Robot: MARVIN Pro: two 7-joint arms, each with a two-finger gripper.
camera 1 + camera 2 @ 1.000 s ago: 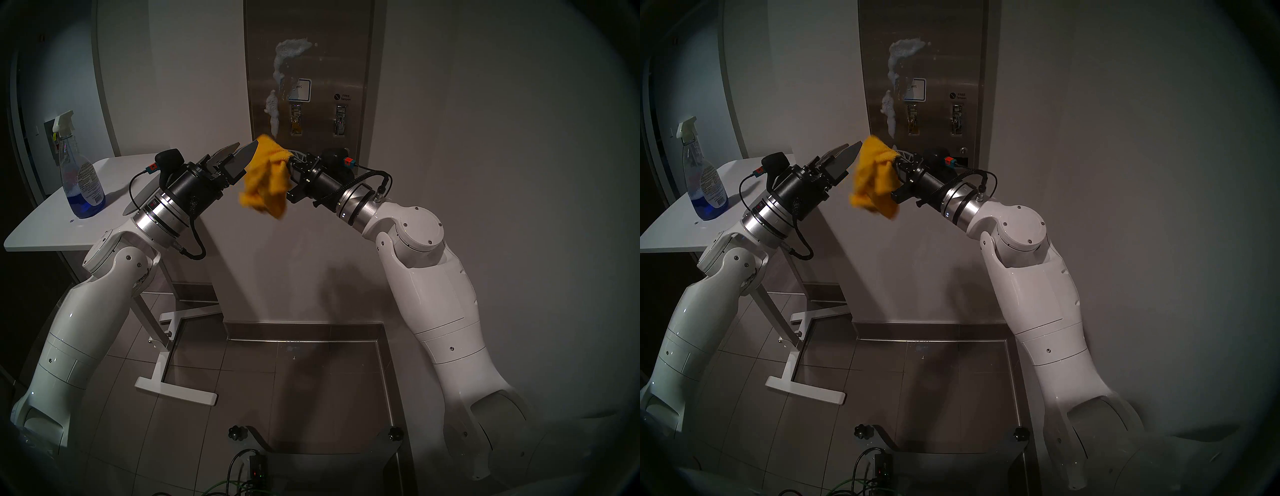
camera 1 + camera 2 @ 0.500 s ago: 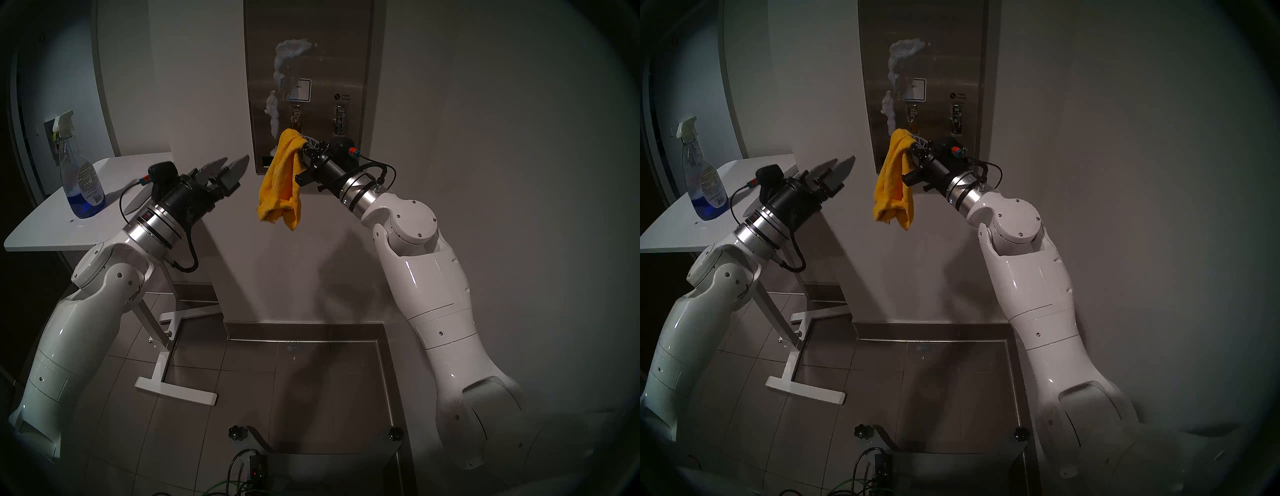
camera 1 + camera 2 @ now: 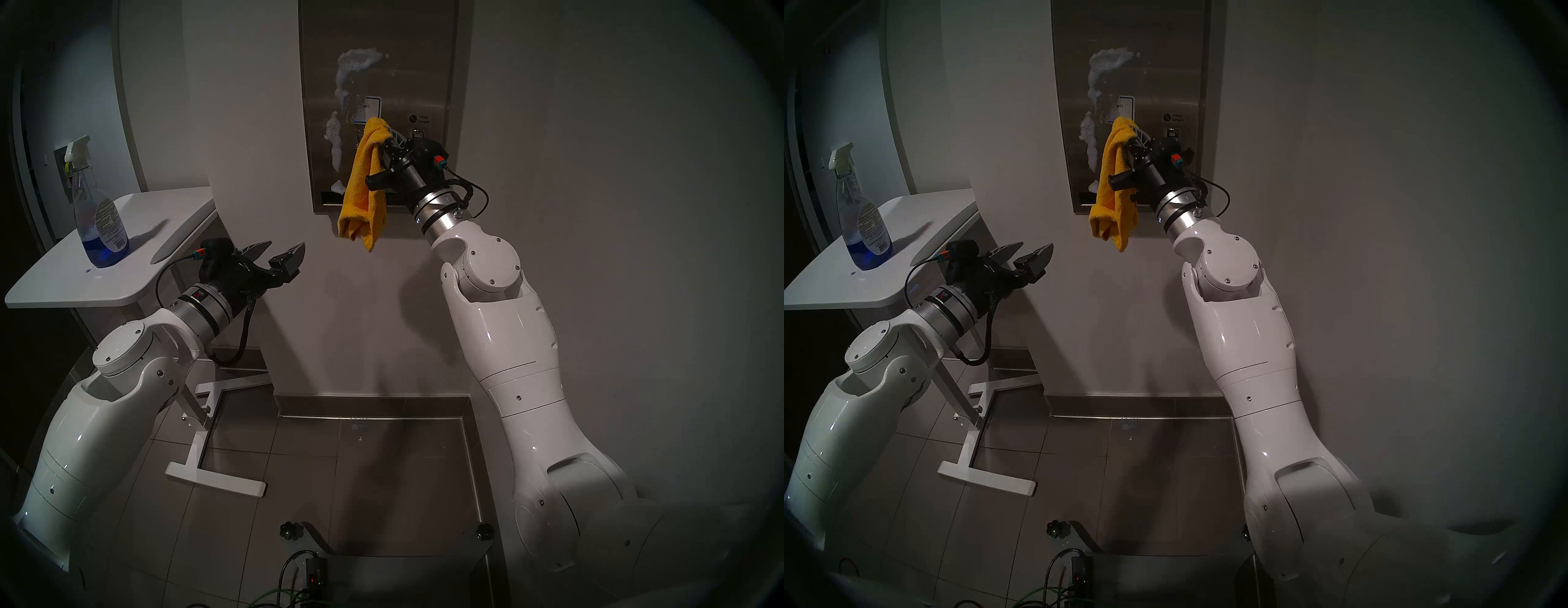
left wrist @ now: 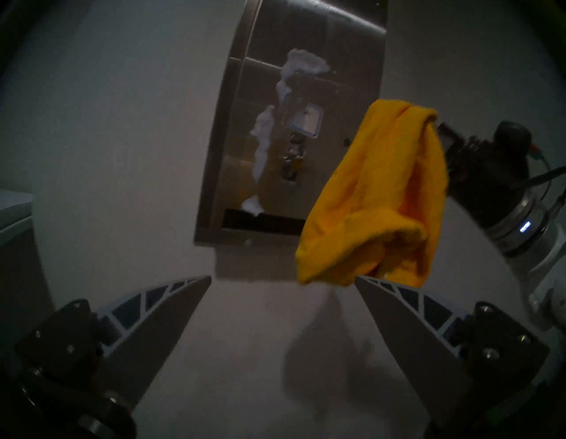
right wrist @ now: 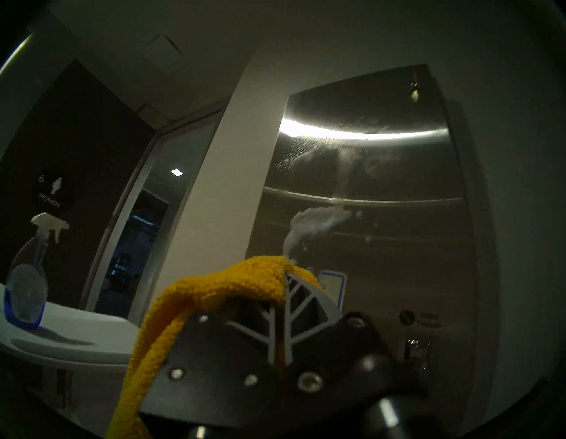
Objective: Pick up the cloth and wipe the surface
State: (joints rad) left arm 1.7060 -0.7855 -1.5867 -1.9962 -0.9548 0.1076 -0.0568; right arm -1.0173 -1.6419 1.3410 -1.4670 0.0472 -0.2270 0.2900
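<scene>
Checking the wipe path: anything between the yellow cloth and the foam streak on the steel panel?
Nothing. In the left wrist view only the steel panel with its blue-bordered label and the metal-fitted slot below it separate the cloth from the foam.

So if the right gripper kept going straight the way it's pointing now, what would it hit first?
Probably the steel panel. The right gripper, shut on the yellow cloth, points up toward it, near the blue-bordered label and below the foam. The remaining gap is hard to judge.
</scene>
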